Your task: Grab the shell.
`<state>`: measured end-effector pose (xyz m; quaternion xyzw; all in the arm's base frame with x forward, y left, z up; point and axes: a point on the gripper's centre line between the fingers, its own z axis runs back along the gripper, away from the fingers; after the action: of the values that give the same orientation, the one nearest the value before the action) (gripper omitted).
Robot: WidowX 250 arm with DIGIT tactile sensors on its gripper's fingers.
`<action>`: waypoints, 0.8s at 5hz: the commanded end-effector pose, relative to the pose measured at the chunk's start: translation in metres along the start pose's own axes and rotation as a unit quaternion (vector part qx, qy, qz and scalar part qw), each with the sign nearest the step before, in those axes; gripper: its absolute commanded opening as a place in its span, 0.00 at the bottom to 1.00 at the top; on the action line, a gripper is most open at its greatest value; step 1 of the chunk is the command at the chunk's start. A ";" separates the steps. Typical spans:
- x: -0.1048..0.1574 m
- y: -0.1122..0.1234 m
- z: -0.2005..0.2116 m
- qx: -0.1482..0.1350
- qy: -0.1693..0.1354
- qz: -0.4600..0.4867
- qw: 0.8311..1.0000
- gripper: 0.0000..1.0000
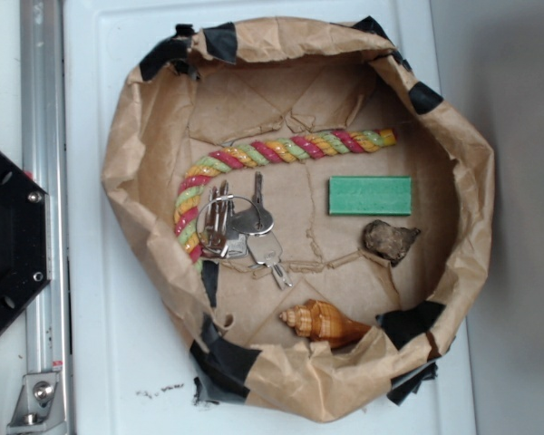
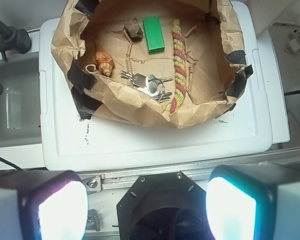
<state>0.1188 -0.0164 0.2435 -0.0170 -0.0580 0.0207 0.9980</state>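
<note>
Your hand (image 2: pixel 147 200): 2 fingers (image 2: pixel 40 200) spread wide, holding and touching nothing, above the bench (image 2: pixel 155 145), well short of the paper basket (image 2: pixel 140 112). Shell (image 1: pixel 322 323): against the basket wall, beside black tape (image 1: pixel 408 323), apart from the keys (image 1: pixel 240 231). Fingertips run out of view, glare-washed.

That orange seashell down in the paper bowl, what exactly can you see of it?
The shell is a small spiral conch, glossy orange-tan, with pale cream rings on its pointed spire and a narrow tapered tail. It looks whole and hard. It lies on its side on the floor of the brown paper basket, against the wall nearest the bottom of the exterior view, spire pointing left. The wall's edge seems to cover its tail tip. A strip of black tape sits close by. Nothing grips it; the keys lie apart.
</note>
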 end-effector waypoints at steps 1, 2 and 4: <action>0.000 0.000 0.000 0.000 0.000 0.000 1.000 1.00; 0.038 0.010 -0.034 -0.048 -0.055 -0.020 0.997 1.00; 0.098 0.016 -0.066 -0.075 -0.119 -0.062 0.988 1.00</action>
<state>0.2209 -0.0037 0.1776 -0.0928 -0.1593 -0.0520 0.9815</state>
